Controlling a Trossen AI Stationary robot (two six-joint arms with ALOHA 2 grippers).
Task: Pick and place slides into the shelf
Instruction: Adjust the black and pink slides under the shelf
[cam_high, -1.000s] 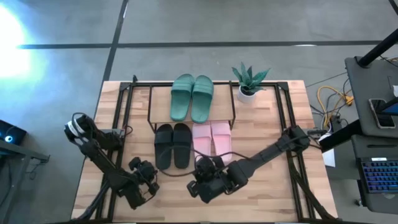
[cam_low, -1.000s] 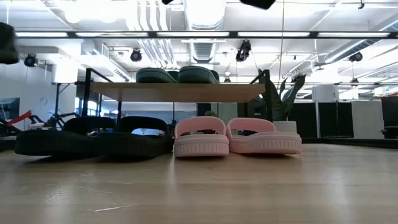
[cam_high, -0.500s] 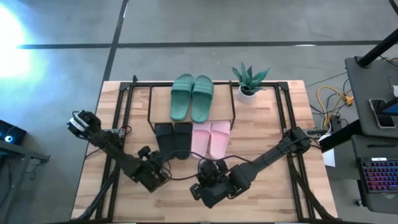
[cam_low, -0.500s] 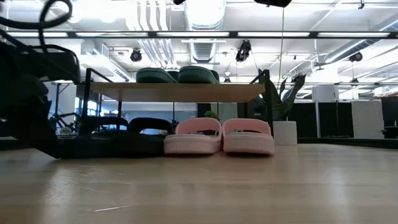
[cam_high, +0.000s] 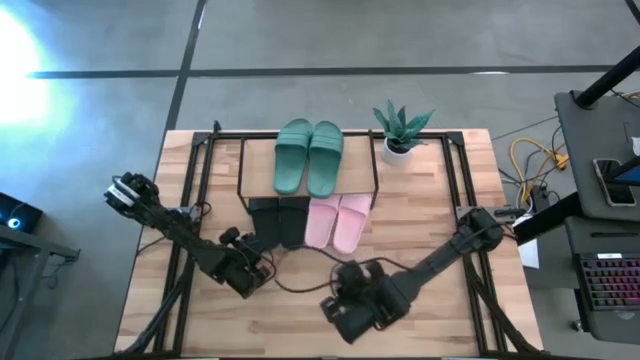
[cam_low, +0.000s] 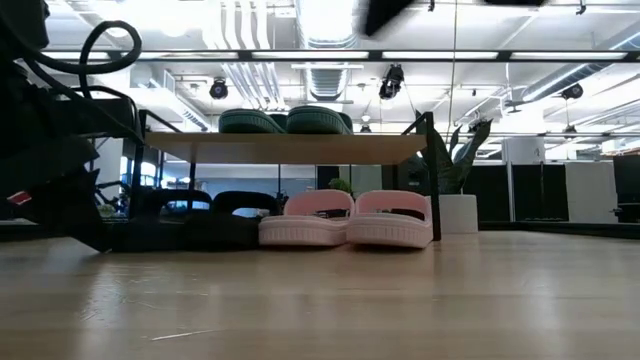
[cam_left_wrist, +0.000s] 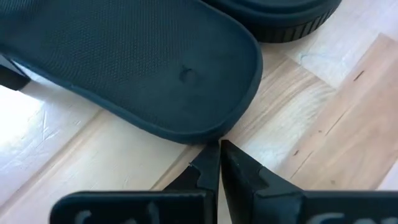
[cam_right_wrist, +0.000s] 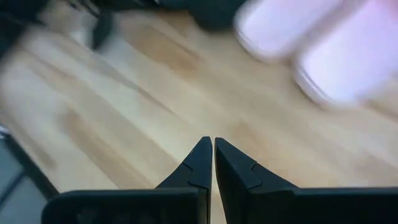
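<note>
View from above and at table level. The shelf (cam_high: 308, 150), a rack of thin black rods under a light-wood board, stands toward the far edge of the table (cam_high: 440, 300), with a potted plant (cam_high: 402, 130) just beside it on the far-right side. The green pair (cam_high: 308, 157) lies side by side on the top board. Beneath the board, the black pair (cam_high: 279, 220) and the pink pair (cam_high: 338, 221) rest on the table, toes under the shelf and heels projecting toward the near edge; the pink pair sits slightly askew.

The left claw (cam_high: 257, 267) is down at the table near the heel of a black slide, fingers pressed together and holding nothing; in its wrist view the closed tips (cam_left_wrist: 219, 163) meet the rim of the black sole (cam_left_wrist: 130, 68). The right claw (cam_high: 352, 310) hangs nearer the near edge, well apart from the pink pair, likewise closed and empty (cam_right_wrist: 208, 163).

Handling, as judged: the slides look like light, moulded rubber, flexible in the strap yet firm enough in the sole to be pushed by the heel without folding. The textured sole should grip the wood somewhat, so a push off centre is likely to turn a slide rather than advance it. For lifting, the wide strap or the sole's side edge offers the surest hold. Nothing here appears fragile.
</note>
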